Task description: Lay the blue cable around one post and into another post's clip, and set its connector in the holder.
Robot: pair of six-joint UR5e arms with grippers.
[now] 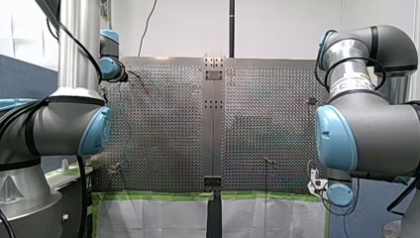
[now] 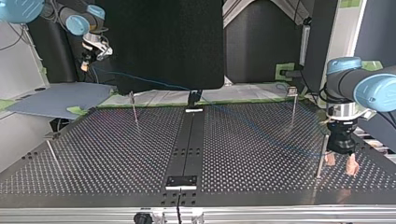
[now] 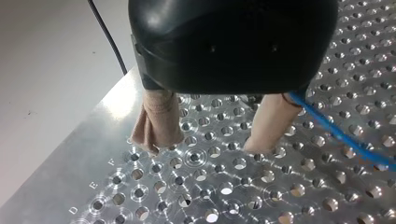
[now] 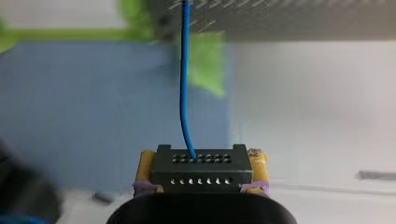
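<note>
While my right tool [image 4: 201, 169] is clamped on the black connector [image 4: 201, 176], the blue cable [image 4: 183, 84] runs straight ahead from it toward the counter [image 4: 289, 18]. My left tool [image 3: 208, 143] hangs just above the counter, its pads [image 3: 159, 121] apart and holding nothing, with the cable just beside one pad.

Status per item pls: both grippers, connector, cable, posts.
Left gripper: open, empty, just above the table.
Right gripper: shut on the connector.
Connector: held off the table, not in any holder.
Blue cable: runs from the connector across the table, passing beside the left gripper; cannot tell whether it is clipped.
Posts: upright.
</note>
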